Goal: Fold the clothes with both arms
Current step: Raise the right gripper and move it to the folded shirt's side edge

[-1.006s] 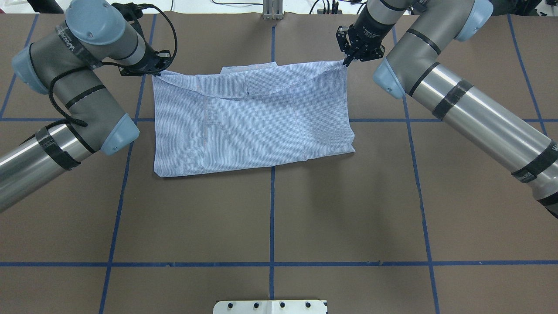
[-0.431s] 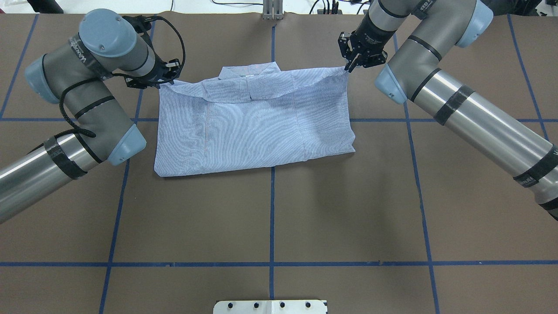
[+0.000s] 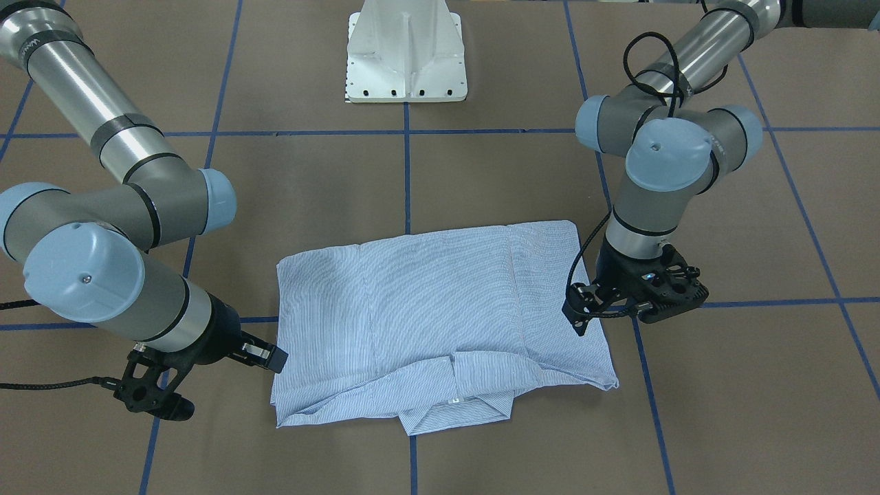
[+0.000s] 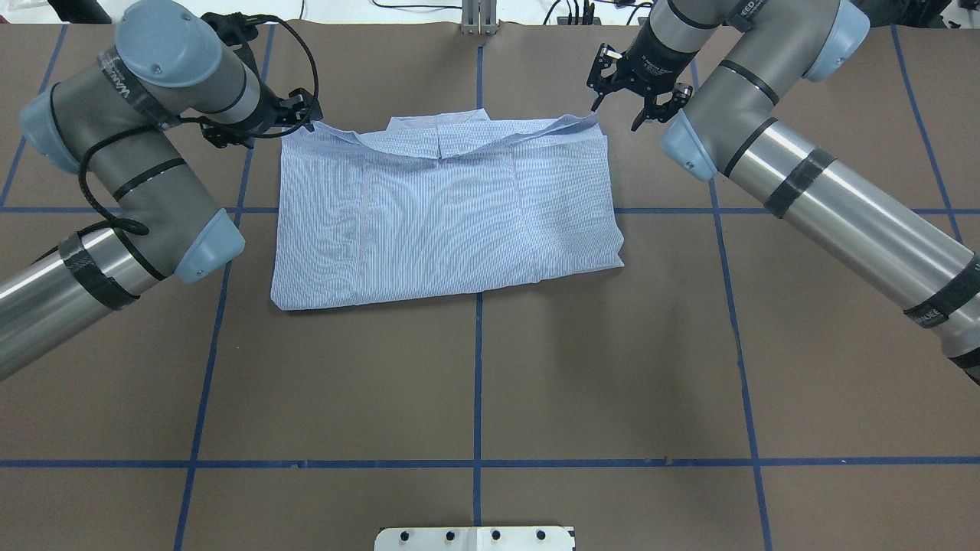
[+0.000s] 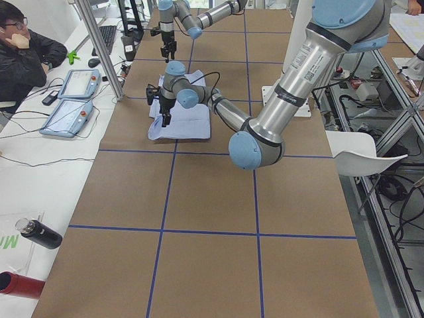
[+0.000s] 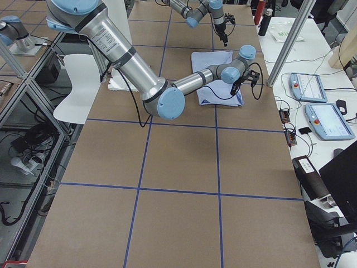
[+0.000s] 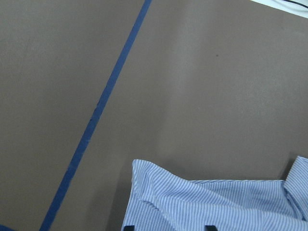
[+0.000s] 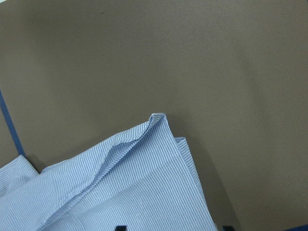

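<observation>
We are looking at the shirt (image 4: 444, 214) lying folded into a rough rectangle on the brown surface (image 4: 344, 383). It is sitting across the centre blue tape line (image 4: 478, 367), on the half of the surface far from the robot. Its collar (image 4: 438, 126) is pointing away from the robot, and whatever is folded beneath the top layer is hidden from us.

The left gripper (image 4: 300, 115) is hovering at the shirt's far left corner. From overhead the wrist is covering part of it. Its own camera is showing two black tips set well apart at the bottom edge, with striped cloth beneath them. So its jaws are standing open and gripping nothing.

The right gripper (image 4: 617, 109) is hanging just beyond the far right corner, jaws spread wide and empty. The raised cloth corner is lying just beside one finger; whether they are touching, we cannot tell.

In both wrist views the frame is cutting the fingers off, leaving only their tips. From the side cameras the shirt is appearing small and partly hidden behind the arms.
</observation>
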You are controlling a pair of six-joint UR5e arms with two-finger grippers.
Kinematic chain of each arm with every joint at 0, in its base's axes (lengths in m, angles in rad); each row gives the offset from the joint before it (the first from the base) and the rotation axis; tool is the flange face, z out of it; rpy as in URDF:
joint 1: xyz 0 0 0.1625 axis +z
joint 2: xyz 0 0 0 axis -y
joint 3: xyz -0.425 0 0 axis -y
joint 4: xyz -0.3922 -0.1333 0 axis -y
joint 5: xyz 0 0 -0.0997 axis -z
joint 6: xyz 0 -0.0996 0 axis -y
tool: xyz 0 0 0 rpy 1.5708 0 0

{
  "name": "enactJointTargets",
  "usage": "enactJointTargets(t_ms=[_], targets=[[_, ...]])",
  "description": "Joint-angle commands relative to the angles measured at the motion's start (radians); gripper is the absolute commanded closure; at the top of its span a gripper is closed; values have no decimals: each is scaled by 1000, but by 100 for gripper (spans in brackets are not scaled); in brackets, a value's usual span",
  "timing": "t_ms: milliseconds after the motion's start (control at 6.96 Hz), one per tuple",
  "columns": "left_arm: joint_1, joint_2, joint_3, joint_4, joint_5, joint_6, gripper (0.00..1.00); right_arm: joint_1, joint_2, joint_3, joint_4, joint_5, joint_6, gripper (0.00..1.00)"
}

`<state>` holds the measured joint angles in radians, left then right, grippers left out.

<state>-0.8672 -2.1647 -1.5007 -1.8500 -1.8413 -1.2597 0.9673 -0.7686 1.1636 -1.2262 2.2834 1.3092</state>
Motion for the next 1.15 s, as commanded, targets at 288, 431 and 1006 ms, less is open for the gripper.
enactJointTargets(t_ms=[288,431,1006], targets=[[-9,23,-133,84,-27,-1,0,-79,-179,281,-12,-4,101,0],[-9,22,-157,107,-29,-1,0,-113,-231,344,-13,-21,122,0],[-9,23,-193,112,-48,-33,0,-212,-290,419,-65,-114,120,0]])
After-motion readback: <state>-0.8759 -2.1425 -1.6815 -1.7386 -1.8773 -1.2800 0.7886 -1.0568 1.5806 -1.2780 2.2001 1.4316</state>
